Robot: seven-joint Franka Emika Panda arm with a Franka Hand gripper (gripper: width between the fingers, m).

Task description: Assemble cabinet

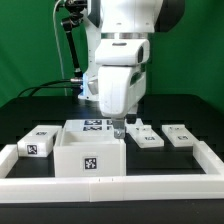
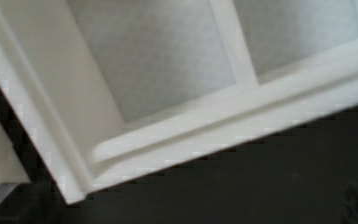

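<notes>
The cabinet body (image 1: 88, 152) is a white open-topped box with a black-and-white tag on its front, standing at the front centre of the dark table. My gripper (image 1: 119, 133) hangs straight down at the box's far corner on the exterior view's right, its dark fingertips level with the rim. The fingers are open; I cannot tell whether they are touching the box. The wrist view is filled by a close, blurred white framed surface of the cabinet (image 2: 176, 60) over dark table, and my dark fingers show at its bottom corners. Small white tagged panel pieces lie on both sides: one (image 1: 38, 142), another (image 1: 145, 135) and a third (image 1: 181, 135).
A long low white border rail (image 1: 110, 186) runs along the front and up both sides. The marker board (image 1: 95, 125) lies flat just behind the cabinet body. Black cables and a stand (image 1: 68, 60) are at the back on the exterior view's left.
</notes>
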